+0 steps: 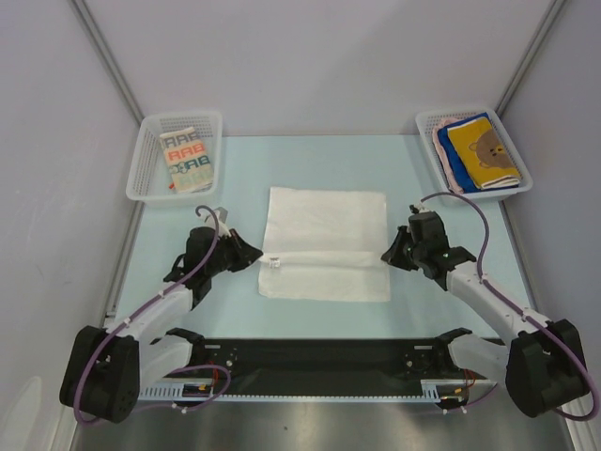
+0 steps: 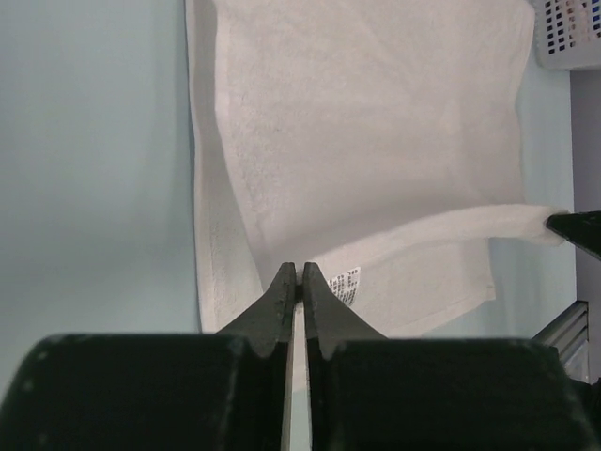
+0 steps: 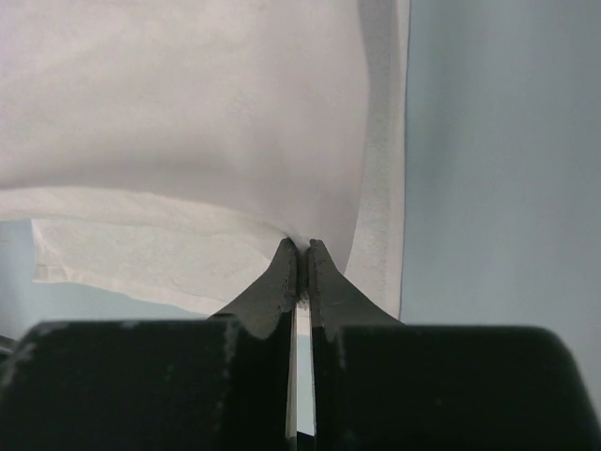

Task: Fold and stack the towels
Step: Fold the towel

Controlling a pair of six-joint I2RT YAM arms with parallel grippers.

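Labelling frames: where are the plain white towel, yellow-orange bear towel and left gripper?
plain white towel (image 1: 324, 221), top view, centre
yellow-orange bear towel (image 1: 486, 150), top view, bear print
left gripper (image 2: 299, 272), left wrist view, between fingertips

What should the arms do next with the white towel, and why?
The left gripper and right gripper are each shut on the white towel, its held edge only partway across. So probably carry that edge, both arms together, to the opposite edge.
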